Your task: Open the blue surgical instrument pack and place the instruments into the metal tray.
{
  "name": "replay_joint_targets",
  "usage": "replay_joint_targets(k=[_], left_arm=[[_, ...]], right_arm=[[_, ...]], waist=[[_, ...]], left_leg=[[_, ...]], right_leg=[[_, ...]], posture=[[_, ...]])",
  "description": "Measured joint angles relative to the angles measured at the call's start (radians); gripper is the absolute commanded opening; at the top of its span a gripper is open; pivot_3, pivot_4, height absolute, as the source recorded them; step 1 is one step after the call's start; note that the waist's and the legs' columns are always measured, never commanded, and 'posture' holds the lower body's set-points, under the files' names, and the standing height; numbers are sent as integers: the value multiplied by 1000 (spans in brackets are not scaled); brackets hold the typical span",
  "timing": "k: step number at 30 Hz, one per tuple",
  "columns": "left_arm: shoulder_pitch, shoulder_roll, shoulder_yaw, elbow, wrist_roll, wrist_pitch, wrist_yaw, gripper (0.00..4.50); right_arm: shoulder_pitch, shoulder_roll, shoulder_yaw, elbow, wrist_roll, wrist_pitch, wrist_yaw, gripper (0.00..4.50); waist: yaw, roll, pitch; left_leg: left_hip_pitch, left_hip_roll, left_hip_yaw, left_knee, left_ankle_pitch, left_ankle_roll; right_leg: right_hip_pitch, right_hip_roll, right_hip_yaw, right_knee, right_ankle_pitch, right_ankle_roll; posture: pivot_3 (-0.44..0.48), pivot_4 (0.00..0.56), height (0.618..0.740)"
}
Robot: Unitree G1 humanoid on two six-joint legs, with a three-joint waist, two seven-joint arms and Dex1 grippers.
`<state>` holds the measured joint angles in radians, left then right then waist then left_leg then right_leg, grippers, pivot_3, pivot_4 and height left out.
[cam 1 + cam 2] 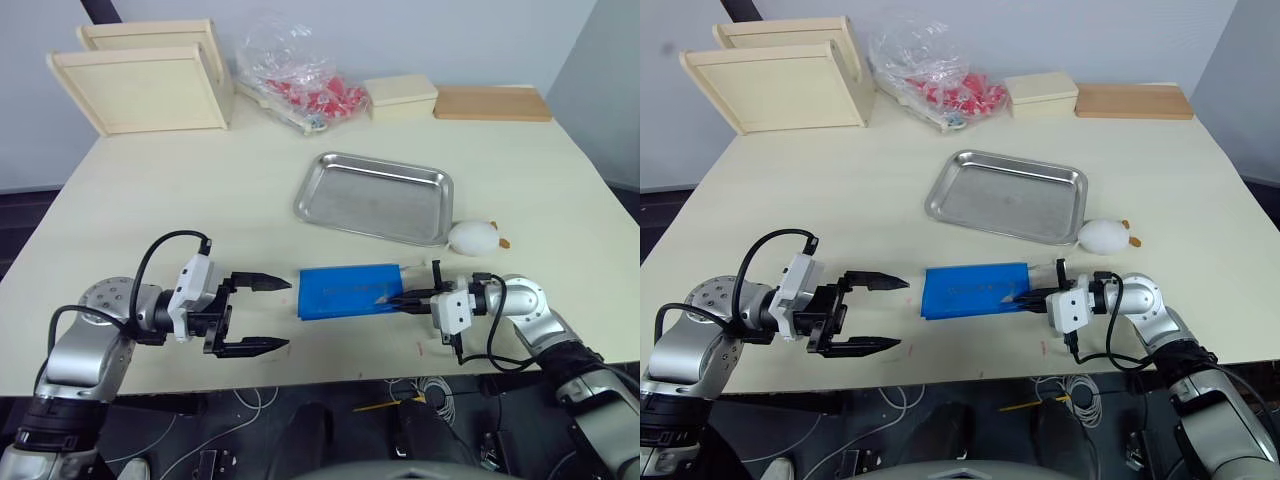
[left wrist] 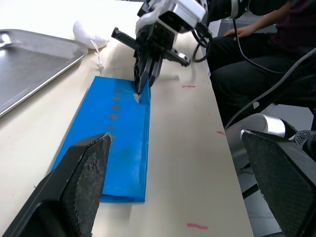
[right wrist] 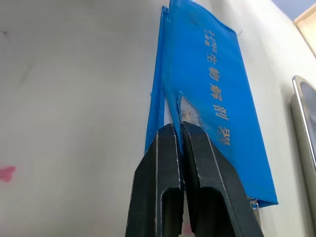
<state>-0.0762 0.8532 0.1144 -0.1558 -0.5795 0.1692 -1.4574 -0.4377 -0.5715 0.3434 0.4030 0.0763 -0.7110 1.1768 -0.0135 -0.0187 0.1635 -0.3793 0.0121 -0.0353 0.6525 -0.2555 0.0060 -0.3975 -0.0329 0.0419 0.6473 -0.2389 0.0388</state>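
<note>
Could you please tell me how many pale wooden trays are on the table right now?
2: both lean at the table's far left corner, the front wooden tray overlapping the rear wooden tray behind it. More could be hidden behind them.

On the surface (image 1: pixel 180 190), the pack (image 1: pixel 345 291) lies near the front edge between the left end effector (image 1: pixel 262 315) and the right end effector (image 1: pixel 392 298), with the metal tray (image 1: pixel 375 197) behind it and wooden trays (image 1: pixel 140 85) at the far left.
</note>
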Motion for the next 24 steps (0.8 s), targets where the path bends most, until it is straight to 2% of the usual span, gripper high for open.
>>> replay_joint_targets(k=[6,11,16,18,19,20,24], left_arm=[[-4,-5,4,-14,-22,32,25,4500],[-5,-5,4,-29,-32,41,23,4500],[-6,-5,0,-28,-32,41,14,4500],[-24,-15,-8,-23,-30,39,12,4500],[-24,-16,-8,-22,-30,39,12,4500],[-61,-32,-21,8,-20,33,10,4500],[-106,-82,-48,69,-7,25,14,4500]], right_arm=[[94,-107,10,-263,175,283,138,58],[118,-181,-17,-446,368,632,194,58],[89,-187,-44,-463,484,900,183,58],[31,-174,-49,-431,519,1047,168,58],[30,-174,-49,-430,519,1049,168,58],[-21,-131,-71,-376,539,1159,148,58],[-62,-95,-87,-312,528,1193,143,58]], waist=[[0,1,1],[-1,0,1],[0,0,1],[-1,0,1],[-1,0,1],[-2,0,1],[-2,0,1]], left_leg=[[-1,0,-2,0,0,1],[0,0,-1,0,0,1],[-1,0,-1,0,0,1],[-1,0,0,0,0,1],[-1,0,0,0,0,1],[-1,-1,0,0,0,1],[-1,-1,0,0,0,1]], right_leg=[[0,-1,0,-1,1,3],[0,0,-1,-1,0,0],[0,0,-1,-1,0,0],[0,0,-1,-1,0,1],[0,0,-1,-1,0,0],[0,1,-1,-1,0,1],[0,1,-1,-1,2,4]], posture=[[0,150,740],[0,150,740],[0,150,740],[0,150,740],[0,150,740],[0,150,740],[0,150,740]])
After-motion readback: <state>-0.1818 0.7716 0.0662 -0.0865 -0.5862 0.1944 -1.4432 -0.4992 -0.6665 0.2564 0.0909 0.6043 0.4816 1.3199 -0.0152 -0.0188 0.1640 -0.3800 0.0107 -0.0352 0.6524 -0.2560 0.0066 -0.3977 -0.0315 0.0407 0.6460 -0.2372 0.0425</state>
